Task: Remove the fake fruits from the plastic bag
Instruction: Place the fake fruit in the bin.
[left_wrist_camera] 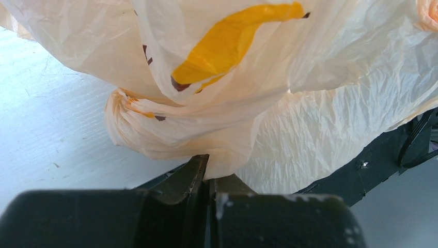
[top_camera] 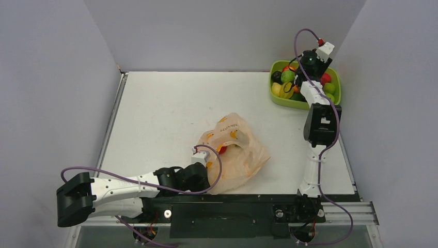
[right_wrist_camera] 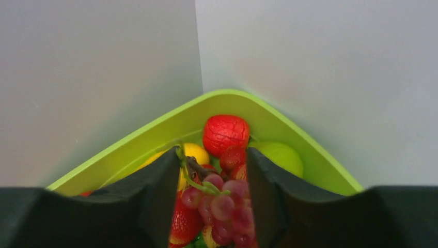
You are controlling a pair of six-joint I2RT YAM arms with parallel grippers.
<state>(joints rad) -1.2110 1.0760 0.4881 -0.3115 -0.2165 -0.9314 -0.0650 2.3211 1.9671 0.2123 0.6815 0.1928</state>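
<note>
The peach plastic bag (top_camera: 233, 150) lies crumpled near the table's front middle, and a red fake fruit (top_camera: 222, 150) shows through it. My left gripper (top_camera: 200, 157) is shut on a fold of the plastic bag (left_wrist_camera: 310, 108) at its near edge, the left gripper (left_wrist_camera: 209, 173) pinching the film. My right gripper (top_camera: 302, 77) hangs over the lime-green tray (top_camera: 304, 103) at the back right. In the right wrist view the right gripper (right_wrist_camera: 212, 155) stands open, with a purple grape bunch (right_wrist_camera: 224, 206), slightly blurred, between its fingers above the other fruits.
The tray (right_wrist_camera: 155, 135) holds several fake fruits: a bumpy red one (right_wrist_camera: 224, 133), a green one (right_wrist_camera: 281, 155), a yellow one (right_wrist_camera: 196, 152) and strawberries. Grey walls close in behind and to the right of the tray. A black rail (top_camera: 232, 204) runs along the near edge.
</note>
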